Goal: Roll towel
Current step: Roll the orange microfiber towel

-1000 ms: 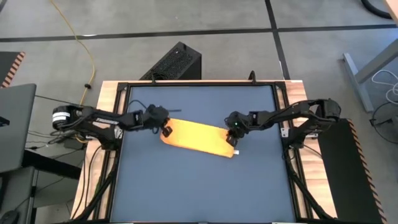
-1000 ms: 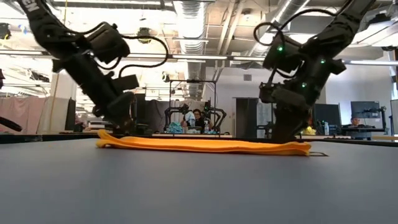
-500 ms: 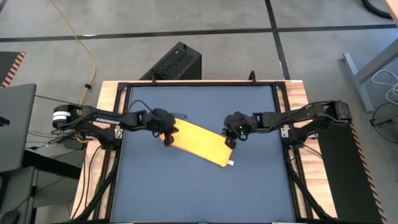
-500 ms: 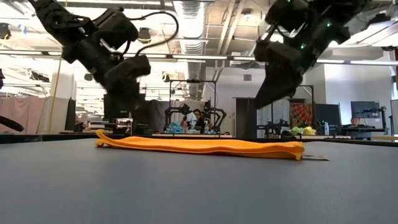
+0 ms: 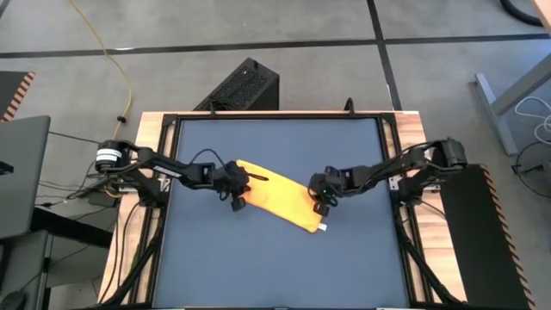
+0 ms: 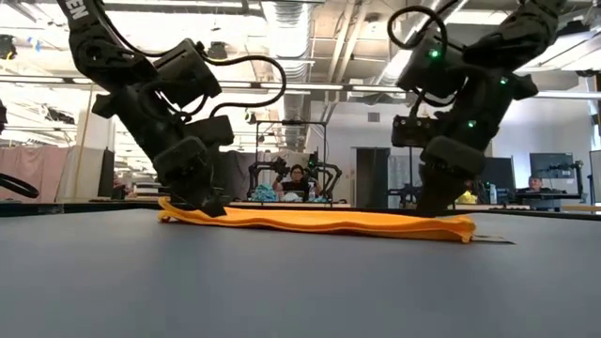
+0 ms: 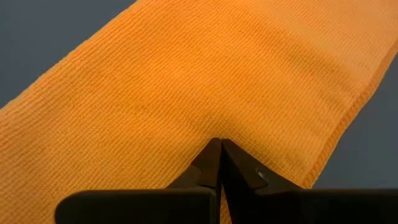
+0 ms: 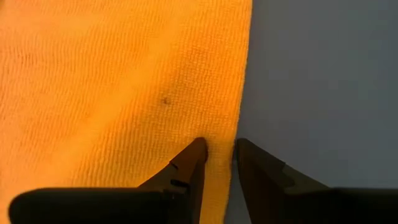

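The towel (image 5: 277, 196), a yellow-orange cloth folded into a long strip, lies flat on the dark table (image 5: 275, 267) and runs aslant from far left to near right. Its white tag (image 5: 323, 227) sticks out at the near right end. My left gripper (image 5: 234, 198) is shut, with its tips down on the towel's left end (image 6: 183, 212). My right gripper (image 8: 219, 149) is open at the towel's right end. One finger (image 8: 191, 158) is over the cloth and the other (image 8: 252, 163) over bare table, so they straddle the towel's long edge. My left gripper has its shut fingertips (image 7: 219, 152) on the towel's upper face (image 7: 219, 121), near the left end and a little in from the hemmed edge. The fingers slant down from the table's left. The cloth lies flat under them. My right gripper: I cannot tell whether its fingertips touch the cloth.
Black rails (image 5: 164, 224) frame the table on all sides. A black box (image 5: 245, 86) stands on the floor beyond the far edge. Bare table lies toward the near edge. In the low view people (image 6: 300, 178) sit at workbenches far behind.
The towel has turned on the table: its right end swung toward the near edge and its left end toward the far edge. The right gripper rose off the towel and came down again at its right end; the left one came down at the left end, farther toward the near edge.
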